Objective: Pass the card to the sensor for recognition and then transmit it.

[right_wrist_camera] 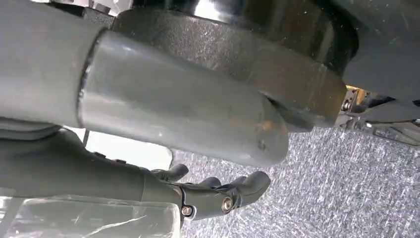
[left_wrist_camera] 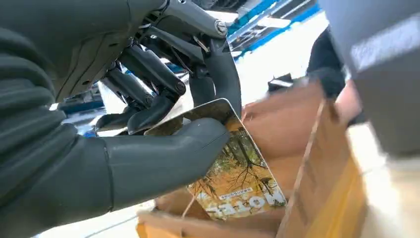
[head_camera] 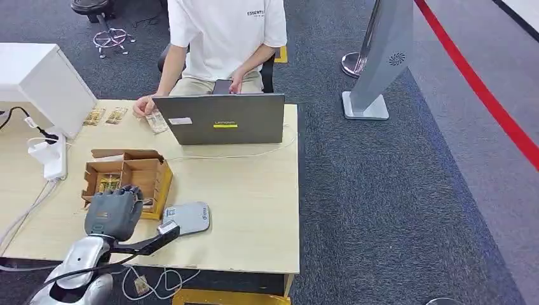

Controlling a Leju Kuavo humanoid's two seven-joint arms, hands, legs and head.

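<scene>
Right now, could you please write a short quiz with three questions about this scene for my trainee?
1. True or false: the left hand holds a card.
2. Where is that card? A) over the wooden box B) on the laptop C) on the floor
3. Fill in: the flat grey sensor lies on the ____.

Key: 1 true; 2 A; 3 table.

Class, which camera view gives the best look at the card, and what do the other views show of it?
The left wrist view: the card is close up, its printed face readable, pinched by the left hand above the box. In the head view that hand covers the card over the box. The right wrist view looks at carpet and the right hand.
</scene>
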